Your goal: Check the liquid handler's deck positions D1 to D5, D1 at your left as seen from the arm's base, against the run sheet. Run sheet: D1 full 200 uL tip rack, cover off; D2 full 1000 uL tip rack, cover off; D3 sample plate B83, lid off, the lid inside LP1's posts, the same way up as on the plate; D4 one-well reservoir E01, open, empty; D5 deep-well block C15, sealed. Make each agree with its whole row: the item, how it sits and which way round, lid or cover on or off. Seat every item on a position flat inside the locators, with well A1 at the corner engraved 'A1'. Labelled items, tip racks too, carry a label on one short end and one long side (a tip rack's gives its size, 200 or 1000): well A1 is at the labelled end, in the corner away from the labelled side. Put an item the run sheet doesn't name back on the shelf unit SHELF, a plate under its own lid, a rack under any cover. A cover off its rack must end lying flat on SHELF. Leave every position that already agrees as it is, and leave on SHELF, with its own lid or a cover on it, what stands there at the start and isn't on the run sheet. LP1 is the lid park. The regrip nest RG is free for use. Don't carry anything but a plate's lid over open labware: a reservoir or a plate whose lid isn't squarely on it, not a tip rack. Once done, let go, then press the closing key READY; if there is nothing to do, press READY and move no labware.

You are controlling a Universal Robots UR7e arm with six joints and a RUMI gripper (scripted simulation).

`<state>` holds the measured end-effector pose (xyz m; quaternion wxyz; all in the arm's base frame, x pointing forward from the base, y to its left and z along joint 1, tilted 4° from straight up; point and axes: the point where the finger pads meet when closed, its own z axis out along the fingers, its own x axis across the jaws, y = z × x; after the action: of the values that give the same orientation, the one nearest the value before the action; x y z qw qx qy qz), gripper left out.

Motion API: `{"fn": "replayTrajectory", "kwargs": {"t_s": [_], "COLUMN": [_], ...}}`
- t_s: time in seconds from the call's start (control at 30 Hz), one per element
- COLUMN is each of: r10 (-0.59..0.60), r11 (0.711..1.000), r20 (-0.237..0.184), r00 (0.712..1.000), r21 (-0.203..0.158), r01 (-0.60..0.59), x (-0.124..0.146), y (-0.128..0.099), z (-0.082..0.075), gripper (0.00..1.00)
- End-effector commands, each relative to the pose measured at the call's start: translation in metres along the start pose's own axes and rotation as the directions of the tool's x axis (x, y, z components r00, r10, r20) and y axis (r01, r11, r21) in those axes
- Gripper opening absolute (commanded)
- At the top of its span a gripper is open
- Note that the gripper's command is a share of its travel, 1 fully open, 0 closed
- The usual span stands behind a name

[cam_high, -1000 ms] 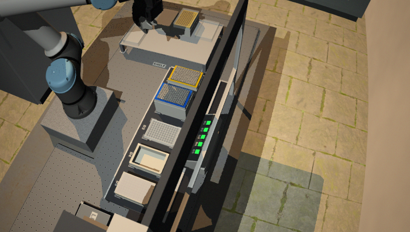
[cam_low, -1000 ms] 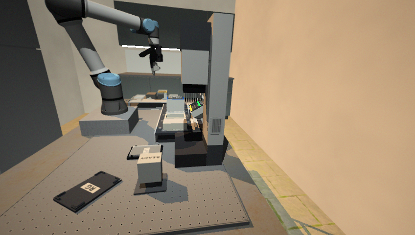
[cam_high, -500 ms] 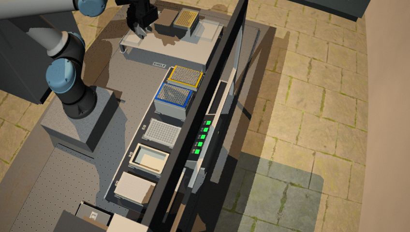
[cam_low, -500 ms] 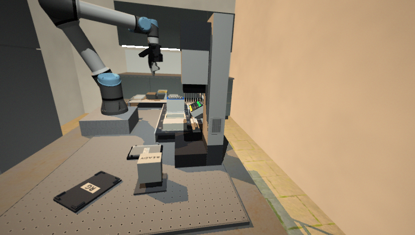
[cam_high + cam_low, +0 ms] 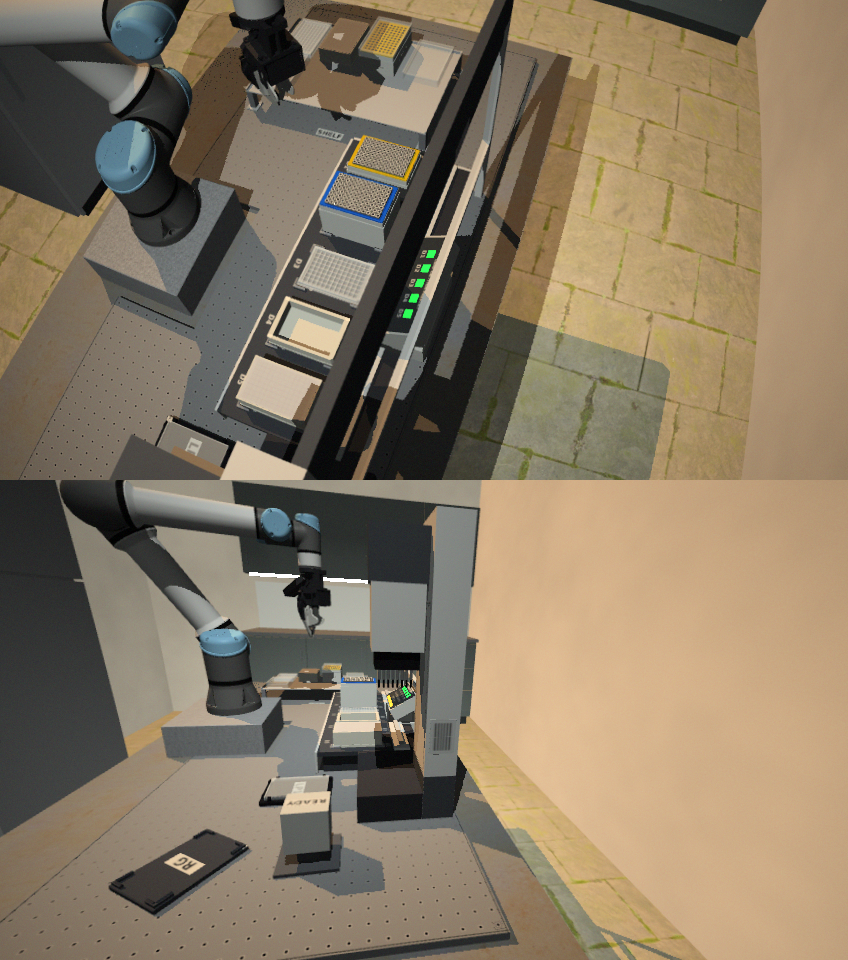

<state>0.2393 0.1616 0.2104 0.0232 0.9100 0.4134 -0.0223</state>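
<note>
deck [image 5: 249, 350] – beside arm base: yellow rack [image 5: 383, 157], blue rack [image 5: 358, 198], open plate [image 5: 335, 274], empty reservoir [image 5: 307, 328], sealed block [image 5: 278, 387] | jaws closed, empty – gripper [image 5: 268, 90] above SHELF [image 5: 380, 115] end | writing: SHELF, READY [image 5: 305, 802], RG [image 5: 184, 863]

Deck [image 5: 249, 350] holds five items in a row. Shelf [image 5: 380, 113] lies at 12 o'clock of the row. READY key [image 5: 305, 823] stands at 6 o'clock, RG nest [image 5: 178, 869] at its 9 o'clock.
</note>
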Motion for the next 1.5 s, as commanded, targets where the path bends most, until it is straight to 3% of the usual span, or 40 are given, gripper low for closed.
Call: {"fn": "replayTrajectory", "kwargs": {"t_s": [0.0,0.33,0.57,0.8,0.87,0.97,1.37,1.47], "r10": [0.094,0.220,0.354,0.481,0.481,0.533,0.719,0.725], "r11": [0.996,0.975,0.935,0.877,0.877,0.846,0.695,0.689], "r20": [-0.003,-0.003,-0.003,-0.002,-0.002,-0.002,-0.001,-0.001], "r00": [0.996,0.975,0.935,0.877,0.877,0.846,0.695,0.689], "r21": [0.001,0.002,0.002,0.002,0.002,0.002,0.003,0.003], "r01": [-0.094,-0.220,-0.354,-0.481,-0.481,-0.533,-0.719,-0.725], "x": [-0.007,-0.020,-0.049,-0.078,-0.078,-0.088,-0.088,-0.088], "y": [0.006,0.014,0.034,0.054,0.054,0.061,0.061,0.061], "z": [-0.001,-0.001,-0.001,0.000,0.000,0.000,0.000,0.000], "gripper": [0.00,0.00,0.00,0.00,0.00,0.00,0.00,0.00]}}
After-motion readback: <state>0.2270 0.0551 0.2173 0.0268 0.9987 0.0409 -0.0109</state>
